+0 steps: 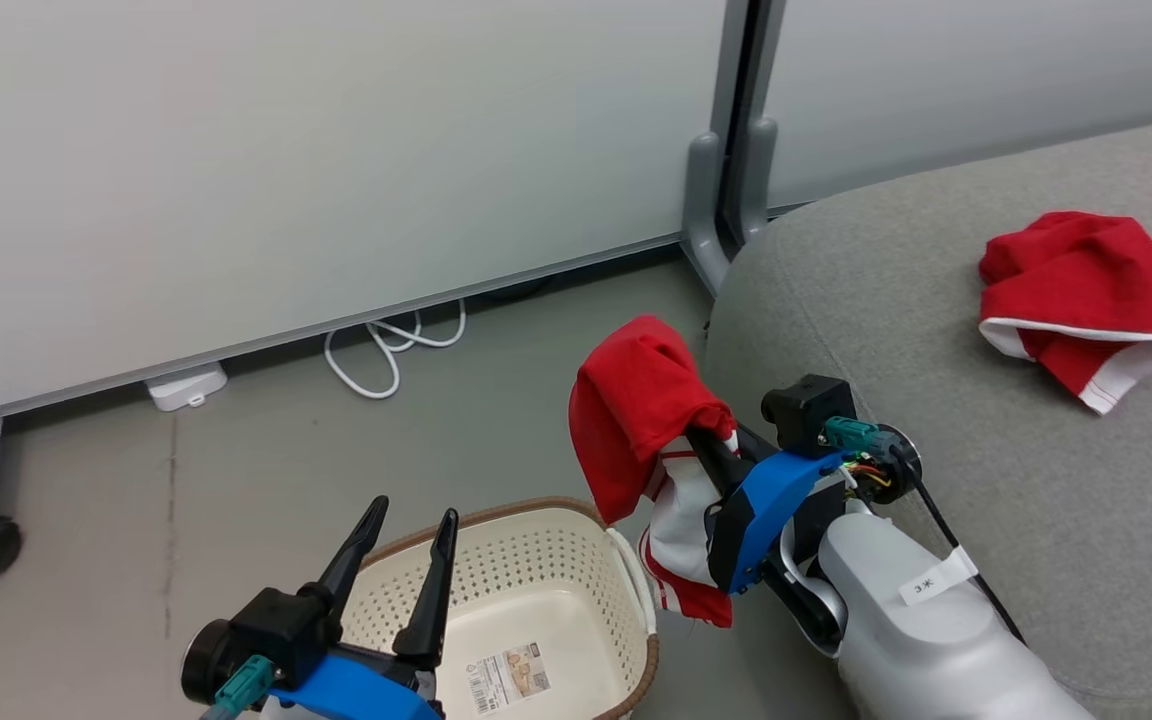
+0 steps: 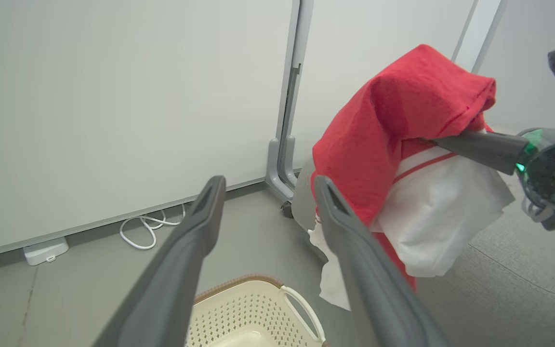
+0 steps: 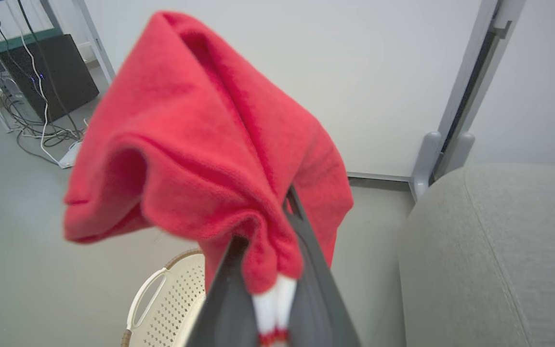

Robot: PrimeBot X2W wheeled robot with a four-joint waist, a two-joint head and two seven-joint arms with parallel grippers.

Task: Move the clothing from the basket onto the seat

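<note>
Two garments, one basket

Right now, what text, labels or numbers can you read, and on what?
Tag on the right forearm: handwritten, maybe "3", rest unclear.
Sticker on the basket floor: barcode and print, too small to read.
No other text.

The garment is fuzzy cloth, the basket matt perforated plastic, the seat coarse fabric

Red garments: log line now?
right tool shut on red fabric garment | left tool open by cream perforated basket | other red garment on grey upholstered seat
</note>
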